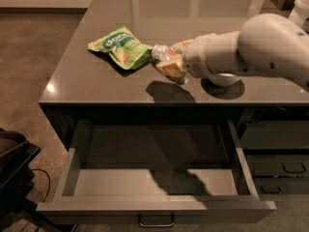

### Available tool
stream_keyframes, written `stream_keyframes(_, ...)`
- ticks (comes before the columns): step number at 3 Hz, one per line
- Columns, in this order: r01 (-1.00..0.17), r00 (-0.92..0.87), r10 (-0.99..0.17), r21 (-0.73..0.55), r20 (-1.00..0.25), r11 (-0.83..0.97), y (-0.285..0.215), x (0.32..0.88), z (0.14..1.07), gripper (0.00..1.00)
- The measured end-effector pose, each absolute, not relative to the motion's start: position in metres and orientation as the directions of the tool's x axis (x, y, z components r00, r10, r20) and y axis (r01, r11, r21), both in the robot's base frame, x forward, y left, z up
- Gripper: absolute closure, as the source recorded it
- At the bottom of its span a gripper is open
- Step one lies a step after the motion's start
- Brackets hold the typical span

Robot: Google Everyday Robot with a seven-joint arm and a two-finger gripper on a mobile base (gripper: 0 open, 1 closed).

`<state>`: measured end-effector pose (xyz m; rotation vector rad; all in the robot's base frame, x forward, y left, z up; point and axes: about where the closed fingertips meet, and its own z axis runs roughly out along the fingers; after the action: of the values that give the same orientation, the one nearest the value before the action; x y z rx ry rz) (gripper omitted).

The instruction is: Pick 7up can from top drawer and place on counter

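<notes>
The gripper [168,63] is seen above the counter [96,86], at the end of a thick white arm [251,47] that reaches in from the right. Its jaws are clenched around the 7up can [160,55], so they are parted only as far as the can's own width. One tan finger [172,69] is pressed against the can's lower side, and another is glimpsed at its upper side. The can is held tilted, with a shiny metal end turned away from the jaws toward the left. The can does not touch the stone. A dark shadow [164,91] is cast on the counter just below the jaws, toward the front edge.

Just to the left of the jaws, close to the can's free end, a green snack bag [120,46] is laid flat on the counter. To the right of the jaws, under the arm, a white bowl [223,79] is partly hidden.

Well below and in front of the jaws, the top drawer [111,182] is pulled out and its flat grey floor is shown, with the arm's shadow thrown across it. A metal handle [155,222] is fixed to its front. Lower and to the right of the jaws, smaller dark drawers [285,166] are seen closed.
</notes>
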<state>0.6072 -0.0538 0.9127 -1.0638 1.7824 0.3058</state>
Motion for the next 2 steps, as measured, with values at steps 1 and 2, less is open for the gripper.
stream_keyframes(1,-0.806,-0.131,-0.525,-0.218,-0.841,0.551,-0.0289,0.6385,0.8935,1.00)
stream_keyframes(2,-0.811,-0.125,-0.526,-0.219,-0.841,0.543,-0.0226,0.6383,0.8939,0.82)
